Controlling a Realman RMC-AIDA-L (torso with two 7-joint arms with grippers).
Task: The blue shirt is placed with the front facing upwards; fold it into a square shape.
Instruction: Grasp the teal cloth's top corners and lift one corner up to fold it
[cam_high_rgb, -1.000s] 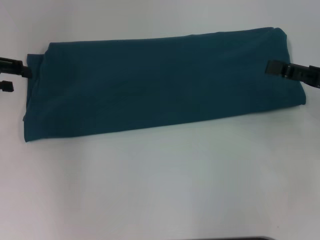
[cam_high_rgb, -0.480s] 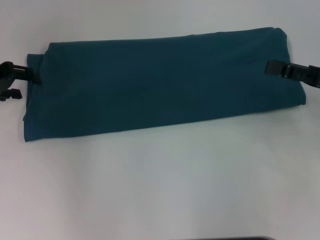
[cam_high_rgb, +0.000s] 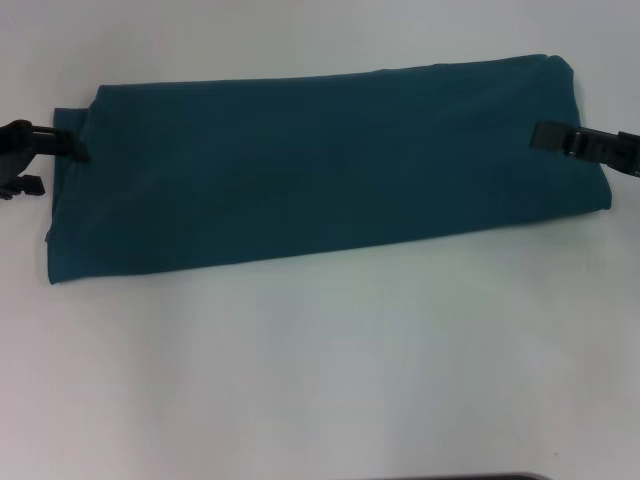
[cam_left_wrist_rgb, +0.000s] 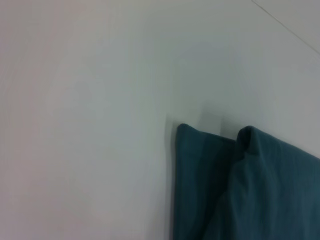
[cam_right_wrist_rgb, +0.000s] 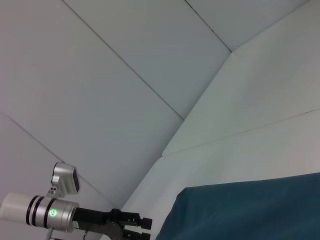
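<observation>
Left end effector (cam_high_rgb: 58, 165) parted at blue shirt (cam_high_rgb: 320, 165) left edge; right end effector (cam_high_rgb: 545, 135) over right end, grip unclear.

Table (cam_high_rgb: 330, 370) bare across lower frame; blue shirt (cam_high_rgb: 320, 165) spans the upper band, left gripper (cam_high_rgb: 55, 160) and right gripper (cam_high_rgb: 550, 135) at its ends.

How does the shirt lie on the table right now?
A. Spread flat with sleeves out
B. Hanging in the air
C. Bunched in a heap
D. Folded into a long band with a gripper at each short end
D: the shirt is a long band, left gripper and right gripper at its ends.
</observation>
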